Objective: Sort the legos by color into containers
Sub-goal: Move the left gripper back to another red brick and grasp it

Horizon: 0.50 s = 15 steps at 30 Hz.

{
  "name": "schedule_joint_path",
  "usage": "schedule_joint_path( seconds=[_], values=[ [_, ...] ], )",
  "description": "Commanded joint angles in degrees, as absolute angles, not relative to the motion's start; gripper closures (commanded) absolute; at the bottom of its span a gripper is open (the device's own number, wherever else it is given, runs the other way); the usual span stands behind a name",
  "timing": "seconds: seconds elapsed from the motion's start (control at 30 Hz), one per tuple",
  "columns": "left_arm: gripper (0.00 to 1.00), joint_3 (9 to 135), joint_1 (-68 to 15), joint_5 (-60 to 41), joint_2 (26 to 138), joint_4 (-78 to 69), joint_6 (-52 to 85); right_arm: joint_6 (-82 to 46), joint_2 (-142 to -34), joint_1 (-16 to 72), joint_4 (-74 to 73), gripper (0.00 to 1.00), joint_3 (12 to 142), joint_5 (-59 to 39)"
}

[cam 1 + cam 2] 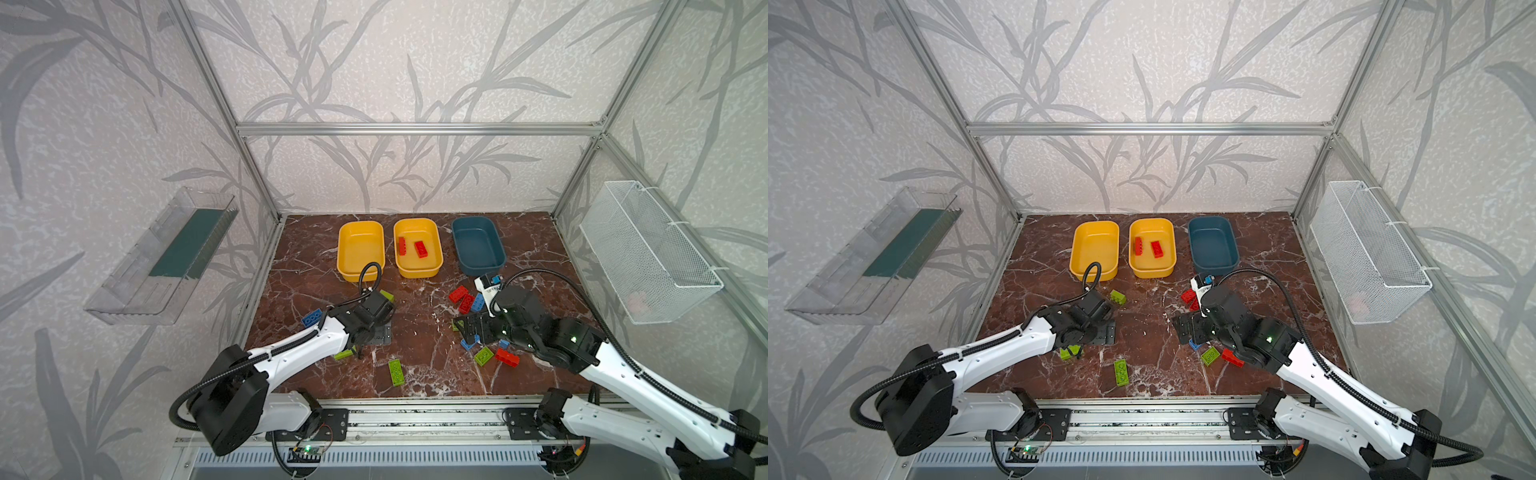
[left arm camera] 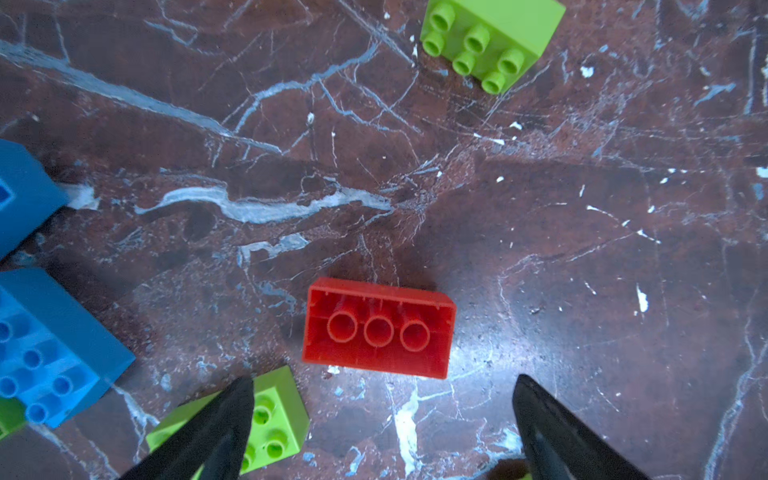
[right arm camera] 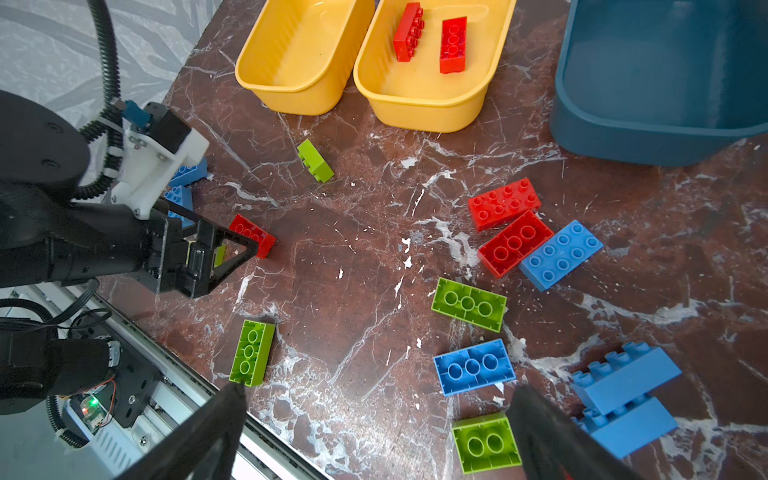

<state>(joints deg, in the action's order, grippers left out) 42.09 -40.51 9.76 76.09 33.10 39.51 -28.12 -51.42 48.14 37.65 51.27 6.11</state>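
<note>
My left gripper (image 2: 384, 380) is open and points down at the marble floor. A red lego (image 2: 378, 328) lies upside down just ahead of its fingertips, touched by neither. A lime lego (image 2: 274, 415) lies partly under one finger. My right gripper (image 3: 379, 388) is open too and holds nothing, above a blue lego (image 3: 473, 365) and a lime one (image 3: 486, 442). At the back stand the containers. One yellow tub (image 1: 359, 253) is empty, the middle yellow tub (image 1: 415, 266) holds two red legos (image 1: 421, 248), and the teal tub (image 1: 478, 249) is empty.
Loose legos lie scattered: a lime one (image 1: 396, 372) near the front, red ones (image 1: 458, 294) and a blue one (image 1: 478, 302) before the teal tub, a blue one (image 1: 312, 319) at the left. A clear wall tray (image 1: 166, 257) and a wire basket (image 1: 648, 253) hang on the side walls.
</note>
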Motion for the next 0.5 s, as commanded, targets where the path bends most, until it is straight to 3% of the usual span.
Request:
schedule_joint_path(
  seconds=[0.0,0.23,0.47],
  values=[
    [0.03,41.9,-40.4,11.1,79.0,31.4,38.7,-29.3,-50.1,48.7,39.8,0.01,52.2,8.3],
    [0.07,43.9,-40.2,11.4,84.8,30.3,37.8,-29.3,-49.7,48.7,39.8,0.01,51.5,9.5],
    [0.24,44.3,-39.4,11.2,87.3,29.5,37.6,-28.4,-50.3,48.7,39.6,0.01,51.4,10.4]
  ],
)
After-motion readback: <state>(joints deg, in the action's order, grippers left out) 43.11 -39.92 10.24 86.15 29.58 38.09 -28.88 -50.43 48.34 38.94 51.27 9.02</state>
